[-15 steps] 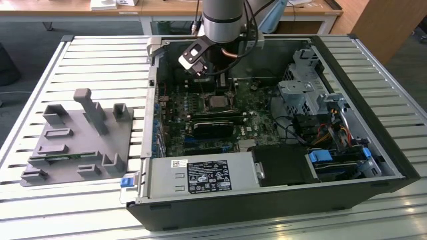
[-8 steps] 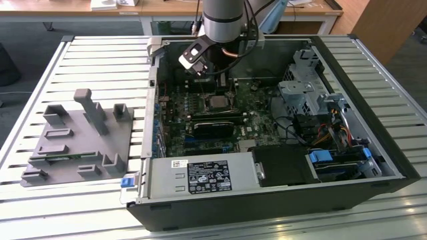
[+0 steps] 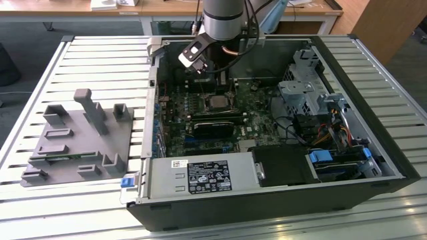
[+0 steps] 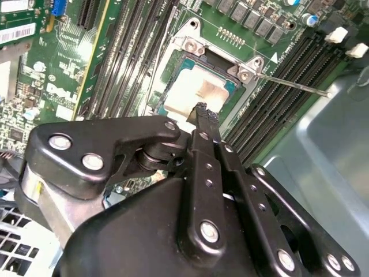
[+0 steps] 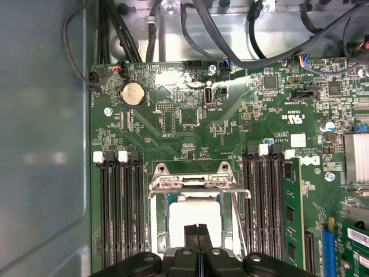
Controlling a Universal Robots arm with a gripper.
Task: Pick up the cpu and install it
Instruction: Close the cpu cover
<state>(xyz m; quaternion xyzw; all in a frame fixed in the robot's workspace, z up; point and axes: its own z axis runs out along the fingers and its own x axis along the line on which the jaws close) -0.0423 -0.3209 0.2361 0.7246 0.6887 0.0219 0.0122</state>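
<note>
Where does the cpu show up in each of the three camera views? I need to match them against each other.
First wrist view: the cpu lies inside the metal socket frame, partly behind the tool.
Second wrist view: the cpu lies flat inside that frame, just past the tool's tips.
Exterior view: the cpu sits near the middle of the motherboard.
Shared landmark: the metal socket frame around it.

A pale grey table [image 3: 80, 55] of long metal slats spreads across the exterior view, and its slats catch bright, even light, strongest along the near edge. Beyond the table's far edge lies a dark grey floor [image 3: 40, 35], where a wooden-topped desk [image 3: 173, 7] stands on white legs. Past the table's far corner, at the exterior view's right, rises a light brown wooden panel [image 3: 380, 22]
</note>
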